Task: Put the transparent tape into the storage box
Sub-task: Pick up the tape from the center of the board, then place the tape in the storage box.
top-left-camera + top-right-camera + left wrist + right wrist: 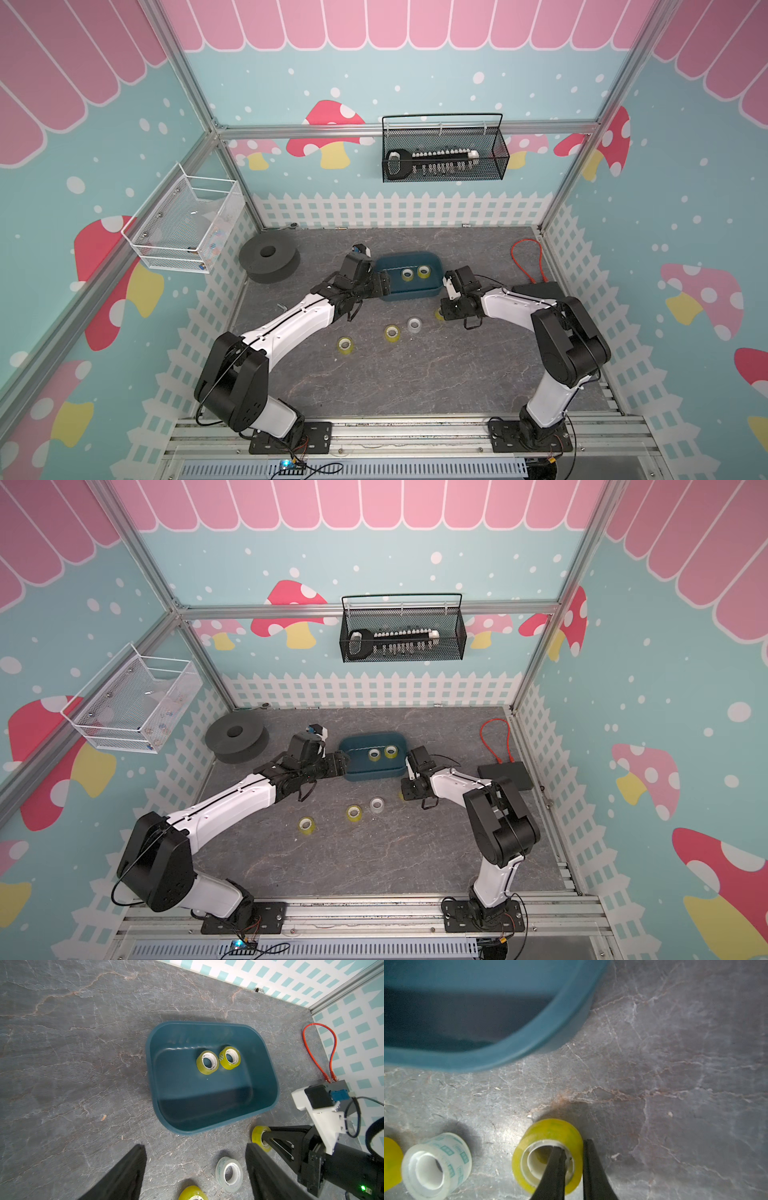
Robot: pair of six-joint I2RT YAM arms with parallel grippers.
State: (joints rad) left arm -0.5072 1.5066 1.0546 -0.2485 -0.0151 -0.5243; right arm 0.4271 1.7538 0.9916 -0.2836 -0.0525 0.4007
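Note:
The teal storage box (pixel 409 254) (pixel 372 737) (pixel 149 1076) (pixel 529 1043) stands mid-table with two yellow-tinted transparent tape rolls (pixel 407 274) (pixel 207 1062) inside. My right gripper (pixel 572 1145) (pixel 442 309) is shut on the wall of another yellow tape roll (pixel 548 1132) (pixel 257 1136), one finger in its core and one outside. That roll sits on the table just in front of the box's right corner. My left gripper (pixel 195 1146) (pixel 384 282) hangs open and holds nothing, at the box's left end. A clear tape roll (pixel 414 325) (pixel 436 1165) and two yellow ones (pixel 392 332) (pixel 345 345) lie in front.
A black foam disc (pixel 269 257) lies at the back left. An orange cable (pixel 528 257) and a black box (pixel 536 289) are at the right wall. A black wire basket (pixel 442 153) and a white mesh basket (pixel 187 224) hang on the walls.

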